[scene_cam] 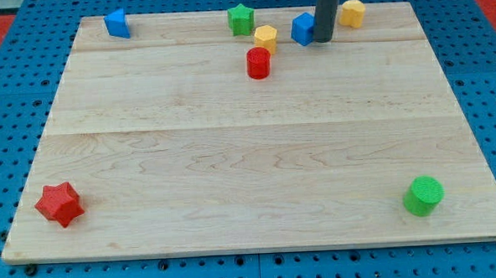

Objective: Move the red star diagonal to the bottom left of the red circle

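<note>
The red star (60, 203) lies near the board's bottom left corner. The red circle (259, 62), a short cylinder, stands near the view's top, a little right of centre. My tip (323, 40) is at the view's top right, touching or just beside the right side of a blue block (303, 28). The tip is far from the red star and a short way to the right of the red circle.
A yellow block (266, 38) sits just above the red circle, a green star (241, 19) to its upper left. Another yellow block (352, 13) is right of the rod. A blue block (116, 23) is top left. A green cylinder (423, 195) is bottom right. The wooden board (232, 156) rests on blue pegboard.
</note>
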### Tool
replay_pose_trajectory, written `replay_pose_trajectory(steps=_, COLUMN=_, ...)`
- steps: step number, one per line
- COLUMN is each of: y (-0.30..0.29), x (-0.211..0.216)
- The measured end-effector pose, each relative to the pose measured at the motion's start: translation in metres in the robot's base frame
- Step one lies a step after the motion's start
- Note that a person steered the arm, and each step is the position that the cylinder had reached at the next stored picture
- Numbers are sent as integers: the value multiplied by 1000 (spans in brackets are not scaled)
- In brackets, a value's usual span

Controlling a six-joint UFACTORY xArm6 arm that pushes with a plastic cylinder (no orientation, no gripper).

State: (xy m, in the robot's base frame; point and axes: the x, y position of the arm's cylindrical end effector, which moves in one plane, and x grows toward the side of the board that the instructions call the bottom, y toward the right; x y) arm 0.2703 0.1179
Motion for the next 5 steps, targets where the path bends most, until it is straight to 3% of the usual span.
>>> replay_pose_trajectory(steps=1, y=11, x=16)
replay_pose_trajectory(steps=2, y=30, x=64)
replay_pose_trajectory(steps=3, y=3, x=145)
replay_pose_trajectory(steps=5, y=-177, x=342)
